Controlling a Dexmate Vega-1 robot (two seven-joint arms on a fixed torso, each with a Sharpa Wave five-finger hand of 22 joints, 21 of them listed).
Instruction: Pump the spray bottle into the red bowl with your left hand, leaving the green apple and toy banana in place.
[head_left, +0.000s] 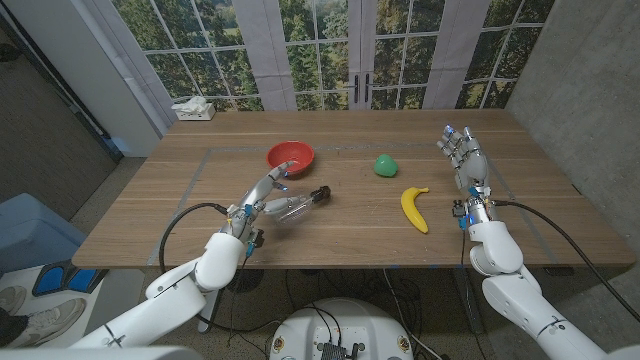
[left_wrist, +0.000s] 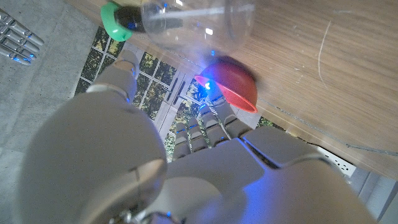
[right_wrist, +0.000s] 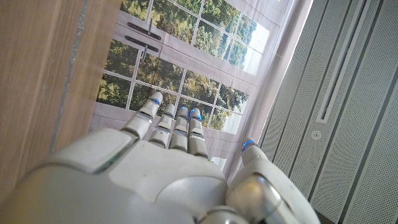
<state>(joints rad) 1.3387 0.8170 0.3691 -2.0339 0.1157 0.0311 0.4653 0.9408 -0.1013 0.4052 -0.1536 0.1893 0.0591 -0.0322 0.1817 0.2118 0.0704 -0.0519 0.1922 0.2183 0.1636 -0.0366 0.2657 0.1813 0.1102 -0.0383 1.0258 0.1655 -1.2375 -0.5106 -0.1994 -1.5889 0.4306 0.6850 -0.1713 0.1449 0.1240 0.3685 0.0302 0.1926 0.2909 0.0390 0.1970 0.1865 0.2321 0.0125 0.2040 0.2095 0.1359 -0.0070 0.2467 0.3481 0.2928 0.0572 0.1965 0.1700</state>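
The clear spray bottle (head_left: 296, 206) lies on its side at the table's middle, its black head (head_left: 320, 193) pointing towards the green apple (head_left: 385, 165). My left hand (head_left: 262, 195) is right beside the bottle's base, fingers stretched out towards the red bowl (head_left: 290, 155), thumb by the bottle; no grip shows. In the left wrist view the bottle (left_wrist: 193, 22) lies past my thumb, with the red bowl (left_wrist: 233, 84) beyond my fingers (left_wrist: 205, 134). The toy banana (head_left: 414, 208) lies right of centre. My right hand (head_left: 462, 155) stands raised at the right, fingers spread, holding nothing.
A white tissue box (head_left: 194, 110) sits at the table's far left corner. Windows and doors stand behind the table (head_left: 520, 220). A black cable (head_left: 180, 225) loops from my left arm over the near table edge.
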